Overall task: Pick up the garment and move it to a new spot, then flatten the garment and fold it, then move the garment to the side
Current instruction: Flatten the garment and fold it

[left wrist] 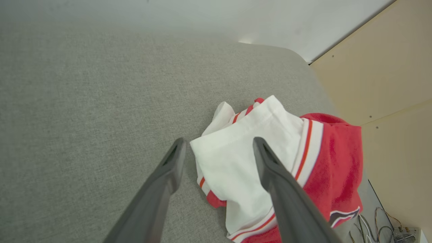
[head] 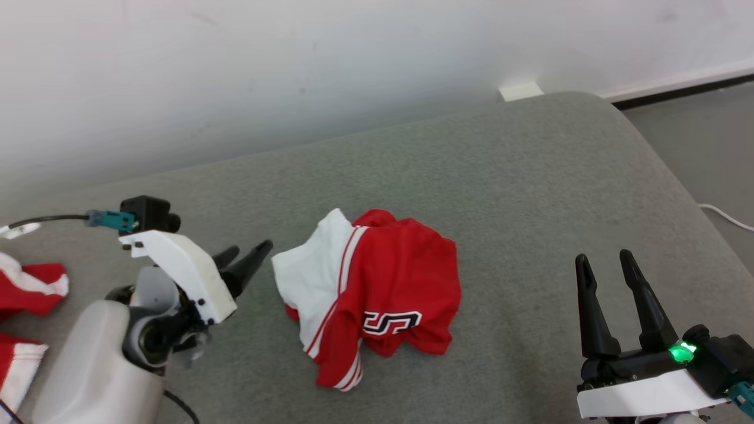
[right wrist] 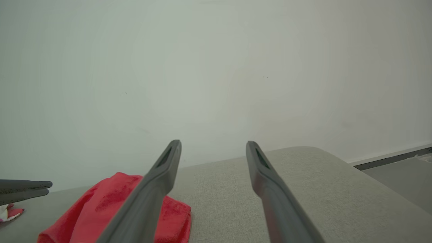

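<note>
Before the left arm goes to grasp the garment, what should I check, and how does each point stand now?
1. Left gripper open: ok.
2. Right gripper open and apart from the garment: ok.
3. Garment free, held by nothing: ok.
4. Left gripper touching the garment's white part: cannot tell.
5. Garment flat: not ok, it lies bunched on the grey cushion.
6. Other red and white clothes apart from it: ok.

Red garment with white panel and striped trim on a grey cushion; dark fingers.
</note>
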Robot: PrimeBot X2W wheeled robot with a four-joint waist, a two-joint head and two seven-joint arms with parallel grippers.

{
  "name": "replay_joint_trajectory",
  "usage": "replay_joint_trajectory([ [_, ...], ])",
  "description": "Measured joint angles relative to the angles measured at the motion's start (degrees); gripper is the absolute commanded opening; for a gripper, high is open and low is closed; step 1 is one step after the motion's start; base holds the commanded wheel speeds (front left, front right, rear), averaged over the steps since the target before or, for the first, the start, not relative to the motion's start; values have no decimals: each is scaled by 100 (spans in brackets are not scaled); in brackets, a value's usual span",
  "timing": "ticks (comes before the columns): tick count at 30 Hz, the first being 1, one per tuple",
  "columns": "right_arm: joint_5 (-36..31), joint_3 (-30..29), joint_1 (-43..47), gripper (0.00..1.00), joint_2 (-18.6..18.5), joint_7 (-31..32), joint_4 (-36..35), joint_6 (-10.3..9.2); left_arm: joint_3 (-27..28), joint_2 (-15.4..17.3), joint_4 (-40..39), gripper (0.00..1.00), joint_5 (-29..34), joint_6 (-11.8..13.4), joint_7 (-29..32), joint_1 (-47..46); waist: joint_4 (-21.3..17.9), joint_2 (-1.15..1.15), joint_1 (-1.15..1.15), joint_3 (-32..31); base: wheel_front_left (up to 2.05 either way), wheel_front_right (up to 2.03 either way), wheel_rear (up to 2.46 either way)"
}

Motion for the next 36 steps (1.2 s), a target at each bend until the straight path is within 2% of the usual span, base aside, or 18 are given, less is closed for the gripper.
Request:
replay_joint_trajectory([
  [5,64,22,-98,100,34,0,-1,0,-104,342,548,100,-544,-8,1432,-297,-311,0,0,163,0,0,0],
  [8,86,43,-127,100,54,1,-5,0,-62,396,814,100,-754,-7,1815,-416,-483,0,0,251,0,0,0],
  [11,134,48,-151,100,55,0,-7,0,-65,402,1029,100,-871,22,2018,-561,-628,0,0,331,0,0,0],
  [20,229,105,-207,100,62,1,-34,0,-51,392,1606,100,-938,75,2056,-900,-836,0,0,503,0,0,0],
  [21,229,109,-213,100,63,1,-34,0,-46,369,1639,72,-979,68,2027,-931,-837,0,0,511,0,0,0],
  [23,229,115,-215,100,63,1,-32,0,-56,359,1693,0,-988,47,1991,-981,-831,0,0,504,0,0,0],
  [30,138,59,-195,100,63,1,21,0,-260,252,1645,0,-1128,5,1851,-1051,-649,0,0,331,0,0,0],
  [36,15,10,-106,100,65,1,62,0,-648,177,890,0,-1667,-1,1763,-1109,-256,0,-1,117,0,0,0],
])
